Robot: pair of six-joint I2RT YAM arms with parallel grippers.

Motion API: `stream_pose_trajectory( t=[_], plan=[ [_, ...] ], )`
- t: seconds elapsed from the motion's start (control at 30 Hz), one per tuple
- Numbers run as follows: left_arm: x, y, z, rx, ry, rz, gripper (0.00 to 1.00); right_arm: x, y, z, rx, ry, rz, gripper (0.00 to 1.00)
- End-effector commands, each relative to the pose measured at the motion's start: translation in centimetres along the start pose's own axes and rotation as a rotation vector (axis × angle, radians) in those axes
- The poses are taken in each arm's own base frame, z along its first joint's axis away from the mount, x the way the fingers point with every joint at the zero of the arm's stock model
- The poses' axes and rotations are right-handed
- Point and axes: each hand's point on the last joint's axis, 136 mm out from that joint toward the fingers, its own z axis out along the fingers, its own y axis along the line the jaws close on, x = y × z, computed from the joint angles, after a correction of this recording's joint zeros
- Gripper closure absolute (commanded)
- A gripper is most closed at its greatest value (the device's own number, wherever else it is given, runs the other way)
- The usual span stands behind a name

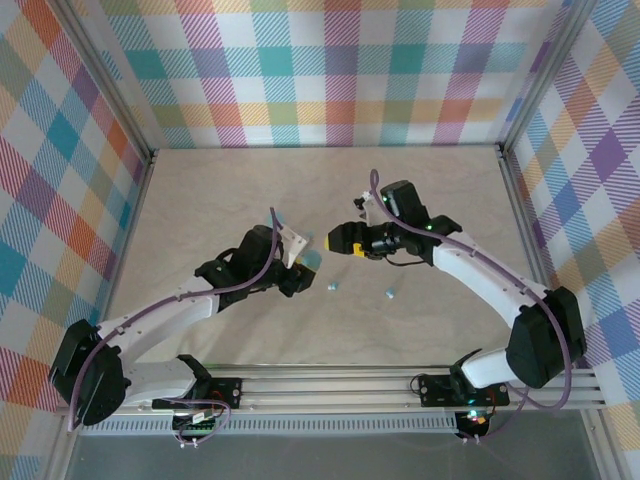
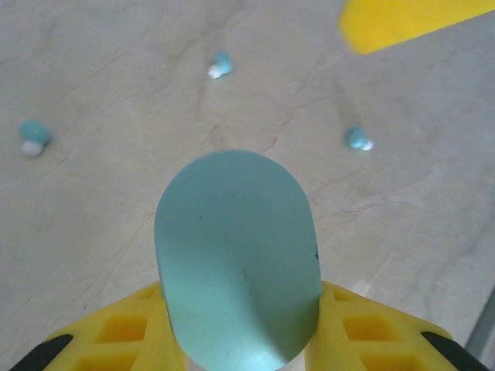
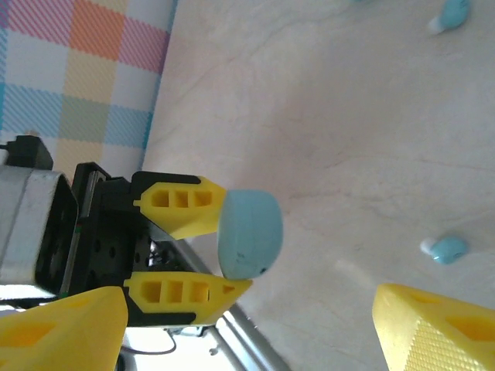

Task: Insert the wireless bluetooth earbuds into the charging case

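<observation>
Left jaws pinch case; right jaws wide, empty. Risk: case twists in grip; tiny earbuds skitter across table.

- right gripper: its two yellow fingers sit at the lower corners, spread wide apart; nothing between them
- left gripper: its yellow jaws clamp the teal charging case from both sides
- earbud lying on the beige table at right; second earbud at the top edge
- plaid wall at upper left
</observation>
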Motion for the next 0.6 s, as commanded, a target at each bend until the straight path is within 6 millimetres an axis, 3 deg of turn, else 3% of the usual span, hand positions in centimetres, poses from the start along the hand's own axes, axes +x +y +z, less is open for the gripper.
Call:
stream_pose_trajectory(
  t=[0.0,0.33,0.57],
  plan=[
    [-1.2,-2.9,-1.0,0.137,-0.02,0.115,0.82,0.5,2.0,-0.2,-0.087,0.056,0.03,0.17],
    [-2.7,-4.5,-2.5,0.211,-0.117,0.126,0.82,2.0,1.9,0.8,-0.125,0.142,0.096,0.23],
    [-3.2,-4.5,-2.7,0.206,-0.123,0.128,0.82,3.0,3.2,2.0,-0.177,0.22,0.105,0.29]
  ],
)
